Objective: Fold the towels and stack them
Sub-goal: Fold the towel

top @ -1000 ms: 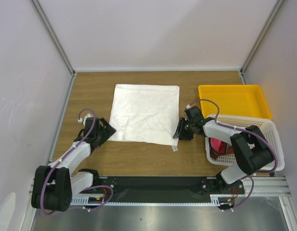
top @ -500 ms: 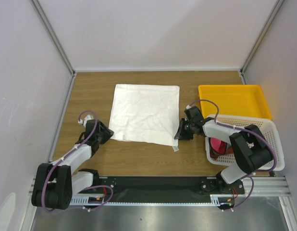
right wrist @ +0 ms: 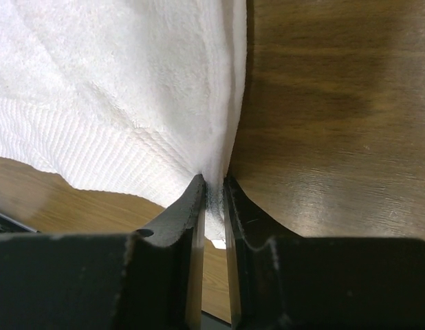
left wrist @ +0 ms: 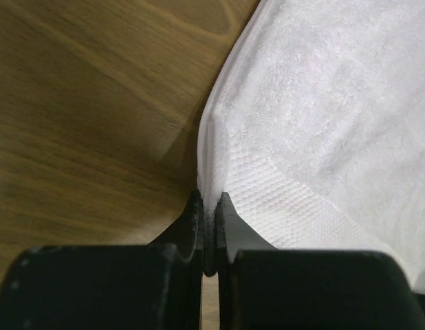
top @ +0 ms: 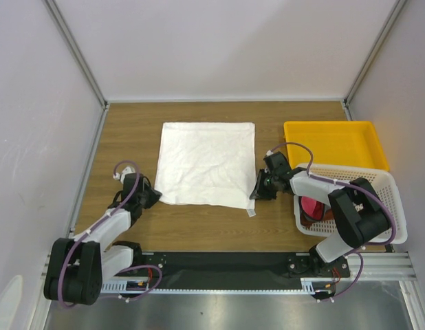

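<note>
- Top external view: the white towel (top: 207, 163) lies flat and unfolded at desk centre.
- Grip: the left hand (top: 152, 197) is clamped on its 7 o'clock corner, and the right hand (top: 259, 189) pinches its 5 o'clock corner.
- At 4 o'clock, the basket (top: 395, 199) holds a pink towel (top: 312, 206).
- Judgement: the first fold is not yet made, no stack exists, and nearly all the work is left.
</note>
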Robot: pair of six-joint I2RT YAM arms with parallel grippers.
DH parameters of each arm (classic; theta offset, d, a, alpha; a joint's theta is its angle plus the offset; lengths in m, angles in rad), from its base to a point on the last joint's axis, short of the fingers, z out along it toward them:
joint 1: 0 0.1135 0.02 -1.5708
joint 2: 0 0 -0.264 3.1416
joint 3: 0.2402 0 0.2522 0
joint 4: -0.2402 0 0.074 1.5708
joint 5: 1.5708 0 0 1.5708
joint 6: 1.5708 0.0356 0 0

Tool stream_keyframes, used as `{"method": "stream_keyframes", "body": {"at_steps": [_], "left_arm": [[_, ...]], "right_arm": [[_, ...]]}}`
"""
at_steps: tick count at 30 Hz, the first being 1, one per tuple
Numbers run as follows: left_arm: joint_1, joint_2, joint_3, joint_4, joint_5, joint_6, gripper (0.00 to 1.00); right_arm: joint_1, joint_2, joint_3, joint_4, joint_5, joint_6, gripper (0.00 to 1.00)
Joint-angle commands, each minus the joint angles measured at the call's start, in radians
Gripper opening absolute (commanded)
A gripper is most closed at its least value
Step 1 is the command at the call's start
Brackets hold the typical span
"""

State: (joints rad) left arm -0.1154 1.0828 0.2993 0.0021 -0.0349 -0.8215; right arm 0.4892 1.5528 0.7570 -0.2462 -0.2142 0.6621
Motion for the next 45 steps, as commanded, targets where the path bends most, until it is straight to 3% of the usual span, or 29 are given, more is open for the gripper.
{"method": "stream_keyframes", "body": {"at_steps": [1, 15, 27, 37, 45], "left_arm": [[-0.018, -0.075, 0.009, -0.109, -0.042, -0.011, 0.0], [-0.108, -0.259, 0.052, -0.339, -0.122, -0.076, 0.0], [-0.129, -0.388, 0.17, -0.545, -0.212, -0.111, 0.0], [-0.129, -0.302, 0.303, -0.524, -0.273, -0.082, 0.0], [-0.129, -0.131, 0.458, -0.435, -0.295, -0.033, 0.0]], "right_arm": [[0.005, -0.042, 0.013, -0.024, 0.016, 0.008, 0.0], [0.006, -0.186, -0.064, -0.064, 0.018, 0.054, 0.0], [0.006, -0.278, -0.016, -0.136, 0.041, 0.065, 0.0], [-0.012, -0.247, 0.134, -0.156, 0.065, 0.036, 0.0], [-0.107, -0.172, 0.264, -0.076, -0.007, 0.011, 0.0]]}}
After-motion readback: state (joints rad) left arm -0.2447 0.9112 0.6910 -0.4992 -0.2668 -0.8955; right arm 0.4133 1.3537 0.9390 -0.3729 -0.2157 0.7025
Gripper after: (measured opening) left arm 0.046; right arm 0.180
